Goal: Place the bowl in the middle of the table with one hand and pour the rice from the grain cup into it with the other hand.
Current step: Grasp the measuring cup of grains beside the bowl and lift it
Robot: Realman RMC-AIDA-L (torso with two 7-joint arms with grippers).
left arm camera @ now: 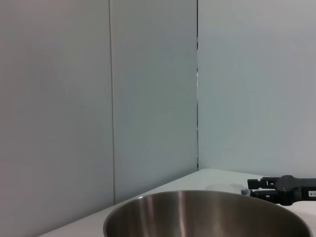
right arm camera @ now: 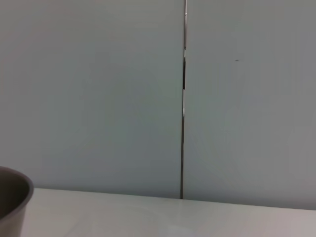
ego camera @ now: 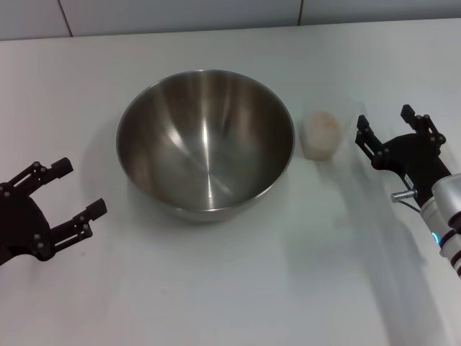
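The steel bowl [ego camera: 206, 140] sits upright near the middle of the white table [ego camera: 238, 288], and nothing lies inside it. Just right of it stands the small clear grain cup [ego camera: 320, 134], holding pale rice [ego camera: 322, 124]. To the right of the cup my right gripper [ego camera: 385, 128] is open, a short gap away from it. At the left edge my left gripper [ego camera: 75, 187] is open, apart from the bowl. The left wrist view shows the bowl's rim [left arm camera: 207, 210] and the right gripper [left arm camera: 281, 190] beyond it. An edge of the bowl [right arm camera: 12, 205] shows in the right wrist view.
A pale panelled wall [ego camera: 216, 14] runs along the table's far edge. The table surface extends in front of the bowl toward me.
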